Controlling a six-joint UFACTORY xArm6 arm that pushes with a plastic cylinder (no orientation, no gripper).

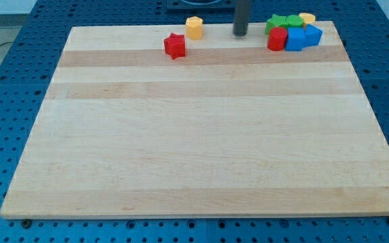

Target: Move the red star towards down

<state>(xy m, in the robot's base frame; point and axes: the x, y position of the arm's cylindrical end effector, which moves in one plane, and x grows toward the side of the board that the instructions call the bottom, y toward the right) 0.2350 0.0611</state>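
Task looks basically not started. The red star (175, 46) sits at the far edge of the table (194, 148), left of centre, just near-left of the yellow block (194, 28), which looks hexagonal, tho it's small in view so not 100% sure. The two are close but appear apart, w/ a thin gap between them.

My tip (240, 34) is down at the far edge too, to the right of the yellow block and well apart from the red star. It touches no block. No jaws on this rig, just the straight rod, so nothing to open or close and nothing held.

Far right corner has a tight cluster: green block (283, 23), a 2nd yellow block (307, 17) behind it, red block (277, 38) and blue blocks (302, 36) touching side by side. Shapes there are hard to make out. None are involved in the task.

What's left, as I judge it: pretty much everything. The tip needs to get to the far side of the star, i.e. btwn star and the table's far edge, then push toward the near edge. Room behind the star is slim and the yellow block is just beside that spot, so it could get nudged. Whole near part of the table is open for the star to travel into
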